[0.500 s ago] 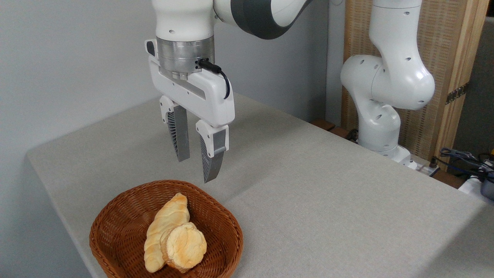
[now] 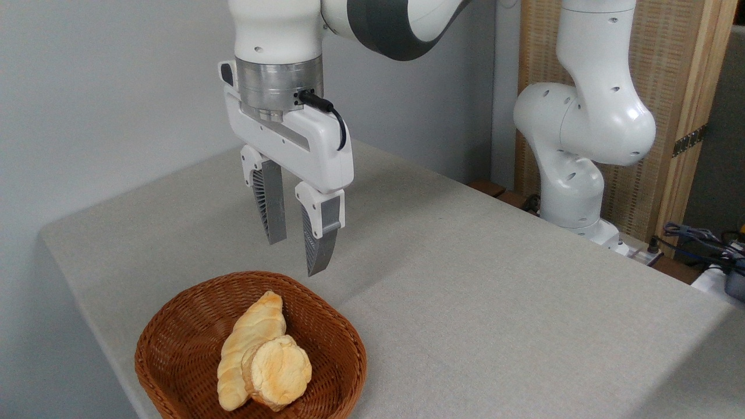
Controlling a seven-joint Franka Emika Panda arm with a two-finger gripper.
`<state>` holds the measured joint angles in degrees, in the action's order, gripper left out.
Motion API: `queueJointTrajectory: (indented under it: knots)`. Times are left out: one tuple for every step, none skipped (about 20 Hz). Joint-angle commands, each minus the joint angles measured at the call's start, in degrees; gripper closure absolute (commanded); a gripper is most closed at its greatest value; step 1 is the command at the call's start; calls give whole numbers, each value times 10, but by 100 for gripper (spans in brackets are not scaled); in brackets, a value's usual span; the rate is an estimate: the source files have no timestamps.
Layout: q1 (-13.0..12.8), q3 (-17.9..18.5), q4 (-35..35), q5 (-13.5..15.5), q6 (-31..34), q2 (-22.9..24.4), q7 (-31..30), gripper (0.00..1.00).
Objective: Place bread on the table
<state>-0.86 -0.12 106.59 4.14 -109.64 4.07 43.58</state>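
Gripper (image 2: 297,256) hangs above the far rim of the wicker basket (image 2: 174,349), jaws apart and empty, likely staged for a descent. Bread (image 2: 278,371) sits in the basket on the desk (image 2: 495,302), tilted against the long loaf (image 2: 247,343); it is round, so no clear long axis, pale top facing the camera.
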Motion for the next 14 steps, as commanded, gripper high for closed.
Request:
queueJointTrajectory:
  knots:
    - [-2, 3, -5, 0, 12, 0, -3, 0]
    - [-2, 3, -5, 0, 12, 0, -3, 0]
    - [-2, 2, -5, 0, 12, -1, -4, 0]
    - [-2, 2, -5, 0, 12, -2, -4, 0]
    - [-2, 2, -5, 0, 12, -3, -4, 0]
    - [-2, 2, -5, 0, 11, -3, -4, 0]
    - [-2, 2, -4, 0, 4, -5, -4, 0]
    - [-1, 3, -5, -2, -3, -14, -4, 0]
    - [-1, 4, -4, -3, -20, -20, -3, 0]
    - [1, 6, -4, -3, -42, -27, -3, 0]
    - [2, 10, -3, -4, -59, -34, -3, 0]
    - [2, 22, -3, -9, -69, -41, -3, 0]
    - [2, 27, -3, -14, -78, -48, -2, 0]
    - [2, 28, -3, -15, -91, -56, -2, 0]
